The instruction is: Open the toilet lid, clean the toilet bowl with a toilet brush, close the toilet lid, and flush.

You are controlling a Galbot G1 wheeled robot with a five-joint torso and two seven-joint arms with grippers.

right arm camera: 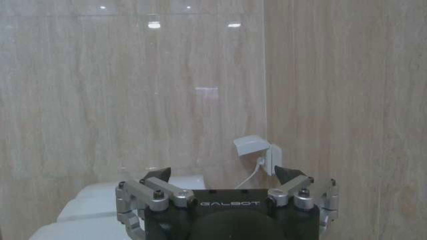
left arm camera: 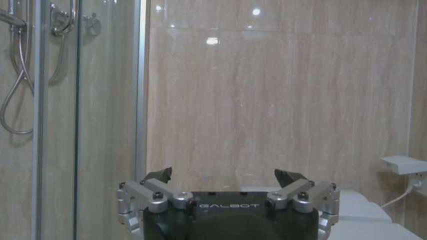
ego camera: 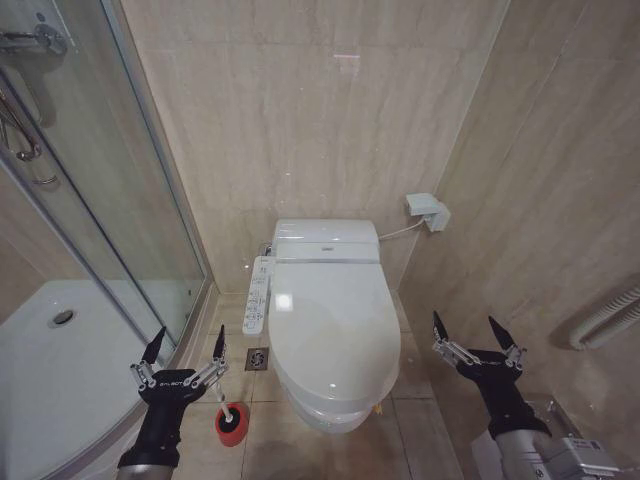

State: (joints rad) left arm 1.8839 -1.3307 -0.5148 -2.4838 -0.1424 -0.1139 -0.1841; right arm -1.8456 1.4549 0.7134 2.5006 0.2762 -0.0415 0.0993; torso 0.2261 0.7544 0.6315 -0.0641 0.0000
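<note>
I am holding both grippers spread and empty, left gripper (ego camera: 186, 352) and right gripper (ego camera: 472, 337) flanking the closed toilet lid (ego camera: 330, 322) at frame centre, its long axis running up-frame, right slightly nearer.

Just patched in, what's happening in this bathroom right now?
Nothing is being handled yet. The toilet lid is down and closed. The left gripper hangs open beside the shower glass, just above the toilet brush, which sits in its red holder on the floor left of the toilet. The right gripper hangs open on the toilet's other side, near the wall. Neither touches anything.
</note>
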